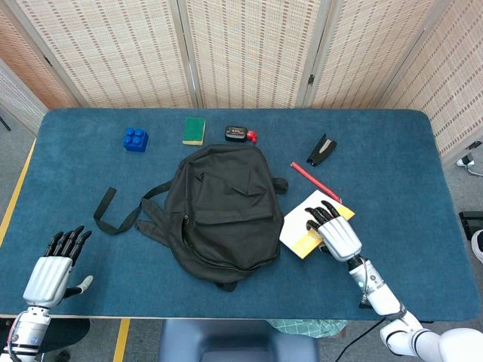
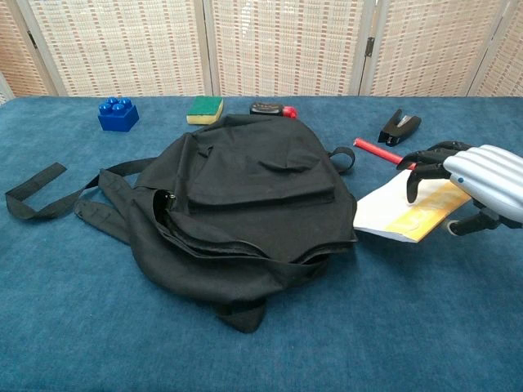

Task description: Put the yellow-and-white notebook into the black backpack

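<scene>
Chest view: right hand (image 2: 478, 184) curled over yellow-and-white notebook (image 2: 406, 208), thumb beneath, grasp forming; black backpack (image 2: 245, 204) just beyond fingertips. Next: firm pinch, lift, carry toward bag's opening.

Bright, even light from overhead fills both views, with no glare. Shadows stay soft and short, hugging the black backpack (image 1: 222, 213) on the table (image 1: 392, 158). Focus is crisp throughout; the head view bends slightly at its edges.
</scene>
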`<move>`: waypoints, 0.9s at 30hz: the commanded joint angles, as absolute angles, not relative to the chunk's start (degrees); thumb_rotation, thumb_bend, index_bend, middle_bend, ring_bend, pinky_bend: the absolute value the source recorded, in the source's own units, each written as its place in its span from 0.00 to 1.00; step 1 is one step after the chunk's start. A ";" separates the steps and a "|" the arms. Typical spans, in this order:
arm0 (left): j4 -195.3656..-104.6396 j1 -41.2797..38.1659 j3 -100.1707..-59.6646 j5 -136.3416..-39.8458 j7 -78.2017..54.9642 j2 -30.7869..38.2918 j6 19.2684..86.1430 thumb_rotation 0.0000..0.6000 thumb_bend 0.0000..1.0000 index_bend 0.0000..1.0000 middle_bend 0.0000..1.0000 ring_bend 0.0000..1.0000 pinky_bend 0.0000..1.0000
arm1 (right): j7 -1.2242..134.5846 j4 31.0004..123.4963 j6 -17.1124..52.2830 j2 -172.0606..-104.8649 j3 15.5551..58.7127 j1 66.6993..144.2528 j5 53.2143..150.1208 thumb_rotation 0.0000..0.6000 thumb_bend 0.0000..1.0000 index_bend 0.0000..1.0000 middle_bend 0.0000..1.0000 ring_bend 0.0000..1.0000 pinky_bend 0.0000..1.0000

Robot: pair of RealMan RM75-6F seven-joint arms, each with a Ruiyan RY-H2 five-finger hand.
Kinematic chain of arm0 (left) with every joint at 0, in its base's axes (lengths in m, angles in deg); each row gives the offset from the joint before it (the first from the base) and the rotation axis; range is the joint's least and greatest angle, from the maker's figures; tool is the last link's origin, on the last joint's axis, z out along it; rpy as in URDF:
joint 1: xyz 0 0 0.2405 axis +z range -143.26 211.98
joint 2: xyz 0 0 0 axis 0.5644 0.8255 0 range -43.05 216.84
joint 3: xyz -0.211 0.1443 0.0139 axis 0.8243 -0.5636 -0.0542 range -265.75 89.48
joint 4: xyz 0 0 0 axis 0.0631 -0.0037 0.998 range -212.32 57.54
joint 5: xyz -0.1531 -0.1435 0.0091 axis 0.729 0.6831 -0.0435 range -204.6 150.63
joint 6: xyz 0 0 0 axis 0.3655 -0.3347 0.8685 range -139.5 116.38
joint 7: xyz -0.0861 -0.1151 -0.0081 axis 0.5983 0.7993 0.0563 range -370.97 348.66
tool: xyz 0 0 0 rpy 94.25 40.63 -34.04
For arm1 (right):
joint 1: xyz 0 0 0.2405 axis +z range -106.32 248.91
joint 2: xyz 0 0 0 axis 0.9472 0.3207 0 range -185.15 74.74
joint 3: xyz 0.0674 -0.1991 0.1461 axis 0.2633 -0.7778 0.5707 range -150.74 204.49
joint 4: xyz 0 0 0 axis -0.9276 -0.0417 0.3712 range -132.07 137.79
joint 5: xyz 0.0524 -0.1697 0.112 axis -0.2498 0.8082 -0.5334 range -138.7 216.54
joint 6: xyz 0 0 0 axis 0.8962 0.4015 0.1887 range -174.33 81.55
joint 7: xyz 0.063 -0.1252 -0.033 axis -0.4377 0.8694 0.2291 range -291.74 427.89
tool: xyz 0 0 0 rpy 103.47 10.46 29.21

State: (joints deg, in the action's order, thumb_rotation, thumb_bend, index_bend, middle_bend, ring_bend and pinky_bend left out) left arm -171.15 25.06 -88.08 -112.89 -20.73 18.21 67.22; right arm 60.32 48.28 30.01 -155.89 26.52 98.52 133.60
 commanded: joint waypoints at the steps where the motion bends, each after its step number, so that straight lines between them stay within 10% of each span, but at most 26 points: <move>1: -171.25 24.98 -88.03 -112.91 -20.83 18.21 67.19 1.00 0.31 0.02 0.05 0.09 0.00 | 60.02 47.70 30.78 -156.16 26.59 98.43 133.75 1.00 0.46 0.52 0.27 0.25 0.15; 27: -172.53 19.31 -86.24 -116.44 -19.81 20.91 62.82 1.00 0.31 0.02 0.05 0.09 0.00 | 60.76 43.76 44.35 -156.05 29.97 97.93 135.30 1.00 0.46 0.80 0.42 0.37 0.24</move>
State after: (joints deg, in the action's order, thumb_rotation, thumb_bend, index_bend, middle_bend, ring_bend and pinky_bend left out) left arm -172.26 20.31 -86.71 -115.91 -20.35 20.33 63.82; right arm 60.22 44.14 42.38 -156.33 28.90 97.67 134.91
